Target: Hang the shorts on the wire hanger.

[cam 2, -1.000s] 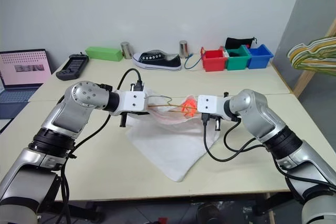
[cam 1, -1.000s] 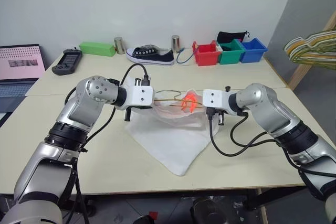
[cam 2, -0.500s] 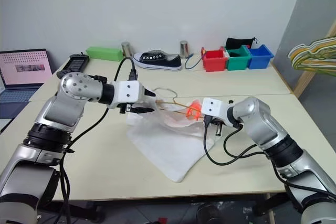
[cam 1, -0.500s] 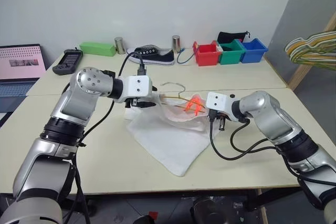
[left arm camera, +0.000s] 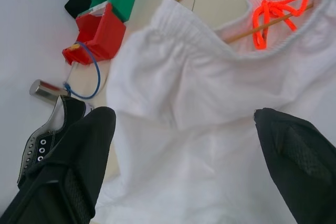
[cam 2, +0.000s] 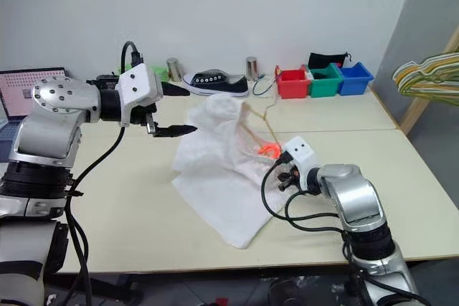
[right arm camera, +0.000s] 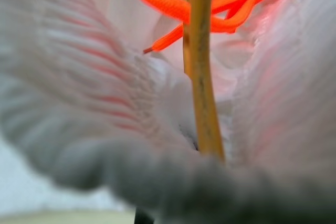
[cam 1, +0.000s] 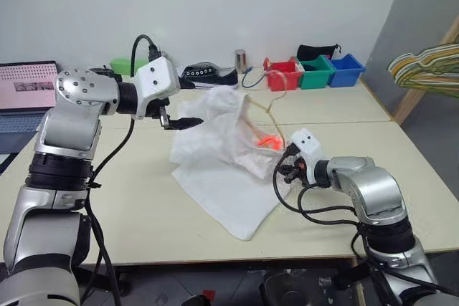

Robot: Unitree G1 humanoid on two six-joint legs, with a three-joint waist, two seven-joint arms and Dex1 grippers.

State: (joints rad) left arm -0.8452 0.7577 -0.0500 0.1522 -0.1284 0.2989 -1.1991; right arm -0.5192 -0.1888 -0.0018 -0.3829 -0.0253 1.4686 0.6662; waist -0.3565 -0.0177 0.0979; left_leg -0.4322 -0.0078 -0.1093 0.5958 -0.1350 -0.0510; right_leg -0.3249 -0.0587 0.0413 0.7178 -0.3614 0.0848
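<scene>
One pair of white shorts [cam 1: 228, 150] fills the middle of the frame, its lower part lying on the table [cam 1: 115, 198], its waistband propped up on the tilted wire hanger [cam 1: 262, 111]. At centre right, the right gripper [cam 1: 285, 168] is clamped on the hanger's lower end among the fabric. At upper left, the left gripper [cam 1: 181, 121] hangs wide apart, empty, just beside the shorts.

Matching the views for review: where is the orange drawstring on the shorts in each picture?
Left eye view: orange drawstring, centre, by the right gripper.
Right eye view: centre-right.
Left wrist view: upper right, on the waistband.
Right wrist view: across the top.
Shared landmark: the wire hanger crossing it.
</scene>
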